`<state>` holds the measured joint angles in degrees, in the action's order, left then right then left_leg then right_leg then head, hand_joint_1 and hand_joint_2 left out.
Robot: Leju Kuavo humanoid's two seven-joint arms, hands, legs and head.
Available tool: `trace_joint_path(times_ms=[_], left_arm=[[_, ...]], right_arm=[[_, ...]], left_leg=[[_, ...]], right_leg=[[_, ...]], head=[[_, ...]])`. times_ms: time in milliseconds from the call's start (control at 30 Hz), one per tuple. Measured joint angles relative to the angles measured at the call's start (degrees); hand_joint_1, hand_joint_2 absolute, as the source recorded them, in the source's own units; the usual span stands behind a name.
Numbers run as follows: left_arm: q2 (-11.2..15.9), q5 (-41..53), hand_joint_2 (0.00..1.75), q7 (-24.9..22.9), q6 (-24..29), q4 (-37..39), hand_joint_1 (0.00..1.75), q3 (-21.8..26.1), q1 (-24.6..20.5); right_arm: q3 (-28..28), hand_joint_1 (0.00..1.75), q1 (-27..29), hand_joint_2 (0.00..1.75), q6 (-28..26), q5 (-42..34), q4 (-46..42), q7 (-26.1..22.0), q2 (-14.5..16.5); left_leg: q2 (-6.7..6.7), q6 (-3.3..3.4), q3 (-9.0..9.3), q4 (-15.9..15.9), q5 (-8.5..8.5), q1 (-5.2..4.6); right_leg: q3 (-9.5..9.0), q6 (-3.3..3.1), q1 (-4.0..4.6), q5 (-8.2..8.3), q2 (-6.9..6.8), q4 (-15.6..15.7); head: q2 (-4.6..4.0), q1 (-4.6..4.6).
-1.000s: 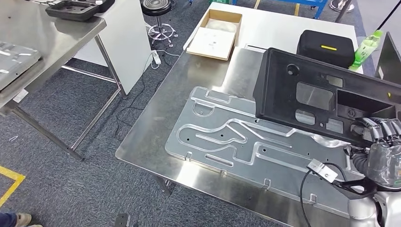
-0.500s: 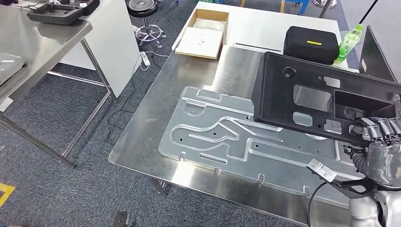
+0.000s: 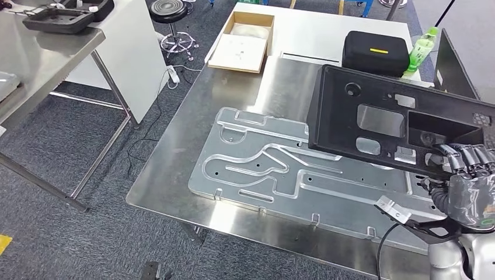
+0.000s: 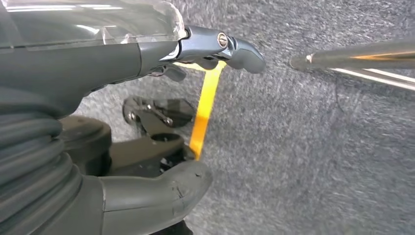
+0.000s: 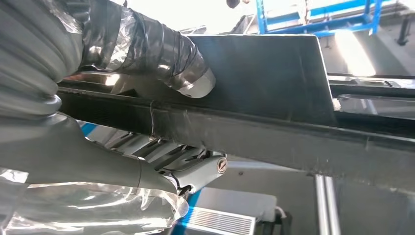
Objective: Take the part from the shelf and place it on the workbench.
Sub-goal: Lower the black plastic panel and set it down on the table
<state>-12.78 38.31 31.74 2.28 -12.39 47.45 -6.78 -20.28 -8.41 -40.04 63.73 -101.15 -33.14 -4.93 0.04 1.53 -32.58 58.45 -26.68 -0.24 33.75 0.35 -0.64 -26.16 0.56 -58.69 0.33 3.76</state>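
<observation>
Head view: right hand (image 3: 467, 175) grips the black panel (image 3: 391, 125) by its edge, above the workbench (image 3: 192, 146). Left hand (image 4: 98, 122) hangs, fingers apart, holding nothing. Next, I'd say, lower it flat.

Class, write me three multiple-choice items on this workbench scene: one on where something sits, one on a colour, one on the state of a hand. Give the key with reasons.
1. Where is the open cardboard box?
A. on the white table beyond the steel workbench
B. on the floor
C. on the round stool

2. What colour is the plastic bottle beside the black zipped case?
A. red
B. green
C. white

3. What is the right hand doing?
A. hanging free
B. pressing the embossed metal plate
C. gripping the large black plastic panel

Key: 1 A, the box lies on the white top past the workbench's far edge. 2 B, its body is bright green. 3 C, the fingers wrap the panel's lower edge.
</observation>
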Motion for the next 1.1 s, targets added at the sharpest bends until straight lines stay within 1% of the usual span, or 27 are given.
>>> trace_joint_path(times_ms=[67, 100, 133, 200, 233, 267, 300, 333, 367, 400, 433, 467, 500, 567, 600, 633, 667, 733, 767, 800, 833, 900, 933, 967, 1000, 1033, 1100], left_arm=[[0.0, 0.0, 1.75, 0.2, 0.0, 0.0, 0.0, 0.0, 0.1], [0.0, 0.0, 1.75, 0.4, 0.0, 0.0, 0.0, 0.0, 0.1], [0.1, 0.0, 1.75, 0.5, 0.0, 0.0, 0.0, 0.0, 0.1], [0.1, -0.1, 1.75, 0.6, -0.4, 0.0, 0.0, 0.0, 0.1], [0.1, -0.1, 1.75, 0.6, -0.6, 0.0, 0.0, 0.0, 0.1], [0.1, -0.1, 1.75, 0.6, -0.8, 0.0, 0.0, 0.0, 0.2], [0.1, 0.0, 1.75, 0.6, -1.0, 0.0, 0.0, 0.0, 0.2], [0.1, 0.0, 1.31, 0.5, -1.3, 0.0, 0.0, 0.0, 0.2], [0.1, 0.0, 0.87, 0.5, -1.5, 0.0, 0.0, 0.0, 0.1], [0.1, 0.0, 0.44, 0.4, -1.7, 0.0, 0.0, 0.0, 0.1], [0.1, 0.0, 0.0, 0.4, -1.8, 0.0, 0.0, 0.0, 0.0], [0.1, -0.1, 0.0, 0.3, -1.8, 0.0, 0.0, 0.0, 0.0], [0.1, -0.2, 0.0, 0.2, -1.7, 0.0, 0.0, 0.0, -0.1], [0.1, -0.3, 0.0, 0.0, -1.5, 0.0, 0.0, 0.0, -0.1], [0.1, -0.3, 0.0, -0.1, -1.5, 0.0, 0.0, 0.0, -0.2], [0.1, -0.3, 0.0, -0.2, -1.5, 0.0, 0.0, 0.1, -0.2], [0.1, -0.3, 0.0, -0.2, -1.5, 0.0, 0.0, 0.1, -0.2], [0.1, -0.3, 0.0, -0.3, -1.5, 0.0, 0.0, 0.1, -0.1], [0.1, -0.3, 0.0, -0.3, -1.4, 0.0, 0.0, 0.1, -0.1], [0.1, -0.3, 0.0, -0.3, -1.4, 0.0, 0.0, 0.1, -0.1], [0.1, -0.2, 0.0, -0.4, -1.3, 0.0, 0.0, 0.1, -0.1], [0.2, -0.1, 0.0, -0.4, -1.3, 0.0, 0.0, 0.1, -0.1], [0.2, -0.1, 0.0, -0.4, -1.3, 0.0, 0.0, 0.1, -0.2], [0.2, -0.1, 0.0, -0.4, -1.3, 0.0, 0.0, 0.1, -0.2], [0.2, -0.1, 0.0, -0.4, -1.3, 0.0, 0.0, 0.1, -0.2], [0.2, 0.0, 0.0, -0.3, -1.3, 0.0, 0.0, 0.1, -0.2], [0.1, 0.1, 0.0, -0.3, -1.2, 0.0, 0.0, 0.1, -0.2]], right_arm=[[0.0, 1.75, 0.4, 1.75, 0.0, 0.2, -0.1, -0.2, 0.3], [0.0, 1.75, 0.5, 1.75, 0.0, 0.2, -0.2, -0.3, 0.4], [0.0, 1.75, 0.6, 1.75, 0.0, 0.2, -0.3, -0.3, 0.5], [0.0, 0.87, 0.9, 0.87, 0.0, -0.1, -0.3, -0.1, 0.6], [0.0, 0.44, 1.1, 0.44, 0.0, -0.4, -0.2, 0.3, 0.6], [0.2, 0.0, 1.4, 0.0, 0.0, -0.9, -0.1, 1.2, 0.5], [0.6, 0.0, 1.6, 0.0, 0.0, -1.5, 0.1, 2.6, 0.1], [1.3, 0.0, 1.7, 0.0, 0.0, -2.1, 0.4, 4.4, -0.6], [2.0, 0.0, 1.8, 0.0, 0.0, -2.7, 0.7, 6.1, -1.4], [2.7, 0.0, 1.8, 0.0, 0.0, -3.3, 1.1, 7.6, -2.2], [3.3, 0.0, 1.8, 0.0, 0.0, -4.1, 1.3, 8.8, -2.9], [3.9, 0.0, 2.0, 0.0, 0.0, -5.0, 1.6, 9.5, -3.5], [4.4, 0.0, 2.2, 0.0, 0.0, -6.1, 1.9, 10.1, -4.1], [5.7, 0.0, 2.6, 0.0, 0.1, -8.8, 2.1, 10.9, -5.4], [6.4, 0.0, 2.7, 0.0, 0.3, -10.4, 2.2, 11.3, -6.0], [7.0, 0.0, 2.7, 0.0, 0.8, -12.2, 2.2, 11.8, -6.6], [7.6, 0.0, 2.7, 0.0, 1.5, -14.1, 2.2, 12.3, -7.1], [8.7, 0.0, 2.7, 0.0, 3.4, -17.6, 2.1, 13.0, -8.2], [9.2, 0.0, 2.8, 0.0, 4.2, -18.9, 2.1, 13.3, -8.7], [9.5, 0.0, 2.8, 0.0, 4.8, -19.8, 2.1, 13.4, -9.2], [9.7, 0.0, 2.8, 0.0, 5.3, -20.3, 2.1, 13.5, -9.6], [10.0, 0.0, 2.8, 0.0, 5.5, -20.7, 2.1, 13.5, -10.3], [10.1, 0.0, 2.8, 0.0, 5.6, -20.9, 2.1, 13.5, -10.7], [10.2, 0.0, 2.8, 0.0, 5.7, -21.1, 2.0, 13.5, -10.9], [10.3, 0.0, 2.9, 0.0, 5.8, -21.3, 1.9, 13.5, -11.1], [10.3, 0.0, 3.0, 0.0, 6.0, -21.6, 1.8, 13.6, -11.3], [10.4, 0.0, 3.2, 0.0, 6.2, -21.9, 1.4, 13.6, -11.7]], left_leg=[[0.07, 0.55, 0.13, -0.5, 0.44, 0.14], [0.14, 0.89, 0.23, -0.9, 0.7, 0.28], [0.21, 1.18, 0.31, -1.2, 0.93, 0.42], [0.33, 1.41, 0.27, -1.3, 1.04, 0.44], [0.36, 1.43, 0.23, -1.3, 1.03, 0.41], [0.37, 1.42, 0.23, -1.3, 1.01, 0.39], [0.38, 1.39, 0.26, -1.3, 0.97, 0.4], [0.38, 1.29, 0.32, -1.2, 0.89, 0.43], [0.38, 1.13, 0.39, -1.0, 0.77, 0.47], [0.34, 0.89, 0.38, -0.8, 0.6, 0.41], [0.31, 0.64, 0.33, -0.6, 0.46, 0.33], [0.28, 0.39, 0.26, -0.5, 0.36, 0.25], [0.26, 0.16, 0.19, -0.5, 0.33, 0.17], [0.28, -0.36, 0.1, -0.3, 0.09, 0.23], [0.27, -0.66, -0.17, 0.5, -0.52, 0.28], [0.24, -0.93, -0.99, 2.4, -1.79, 0.33], [0.2, -1.17, -2.4, 5.6, -3.61, 0.42], [0.18, -1.42, -6.21, 13.7, -7.24, 0.48], [0.19, -1.43, -7.57, 16.4, -7.94, 0.49], [0.18, -1.36, -7.95, 17.0, -7.49, 0.49], [0.18, -1.18, -7.22, 15.3, -6.02, 0.48], [0.08, -0.49, -3.46, 7.2, -1.98, 0.37], [0.02, -0.16, -1.75, 3.6, -0.67, 0.28], [-0.03, 0.09, -0.67, 1.2, -0.02, 0.16], [-0.06, 0.24, -0.3, 0.4, -0.01, 0.03], [-0.04, 0.33, -0.26, 0.2, 0.09, -0.04], [0.06, 0.87, 0.0, -0.5, 0.58, 0.15]], right_leg=[[0.02, 0.65, -0.12, -0.12, -0.03, -0.1], [0.33, 0.94, -0.16, -0.78, -0.11, -0.8], [1.16, 1.21, -0.22, -2.09, -0.18, -2.8], [4.48, 1.72, -0.4, -5.89, -0.28, -9.9], [6.2, 1.95, -0.5, -7.26, -0.28, -13.5], [7.23, 2.12, -0.62, -7.59, -0.3, -15.5], [7.15, 2.22, -0.73, -6.73, -0.34, -15.2], [5.87, 2.27, -0.84, -4.87, -0.43, -12.6], [3.82, 2.25, -0.93, -2.79, -0.56, -8.4], [1.86, 2.11, -0.83, -1.28, -0.69, -4.5], [0.44, 1.85, -0.72, -0.34, -0.75, -1.6], [-0.17, 1.54, -0.56, -0.15, -0.76, -0.2], [-0.14, 1.2, -0.37, -0.31, -0.7, -0.1], [0.03, 0.52, -0.53, -0.18, -0.6, 0.0], [0.01, 0.11, -0.63, -0.1, -0.59, 0.1], [-0.03, -0.29, -0.74, -0.02, -0.59, 0.2], [-0.05, -0.6, -0.72, 0.0, -0.59, 0.2], [0.05, -0.94, -0.57, -0.06, -0.54, 0.1], [0.09, -0.99, -0.5, -0.09, -0.5, 0.0], [0.1, -1.01, -0.43, -0.13, -0.44, -0.1], [0.05, -1.01, -0.36, -0.17, -0.38, -0.1], [-0.13, -0.87, -0.21, -0.28, -0.27, -0.2], [-0.16, -0.71, -0.09, -0.33, -0.23, -0.2], [-0.14, -0.46, -0.04, -0.34, -0.22, -0.3], [-0.09, -0.18, -0.03, -0.31, -0.22, -0.2], [-0.09, 0.17, -0.02, -0.23, -0.22, -0.1], [-0.03, 0.85, -0.19, -0.61, -0.28, -0.5]], head=[[0.0, 0.01], [0.0, 0.03], [0.0, 0.06], [0.0, 0.09], [0.0, 0.08], [0.0, 0.08], [0.0, 0.08], [0.0, 0.08], [0.0, 0.09], [0.0, 0.09], [0.0, 0.08], [0.0, 0.08], [0.0, 0.06], [0.0, 0.05], [0.0, 0.02], [0.0, -0.01], [0.0, -0.03], [0.0, -0.07], [0.0, -0.06], [0.0, -0.06], [0.0, -0.07], [0.0, -0.06], [0.0, -0.06], [0.0, -0.04], [0.0, -0.04], [0.0, -0.04], [0.0, -0.02]])
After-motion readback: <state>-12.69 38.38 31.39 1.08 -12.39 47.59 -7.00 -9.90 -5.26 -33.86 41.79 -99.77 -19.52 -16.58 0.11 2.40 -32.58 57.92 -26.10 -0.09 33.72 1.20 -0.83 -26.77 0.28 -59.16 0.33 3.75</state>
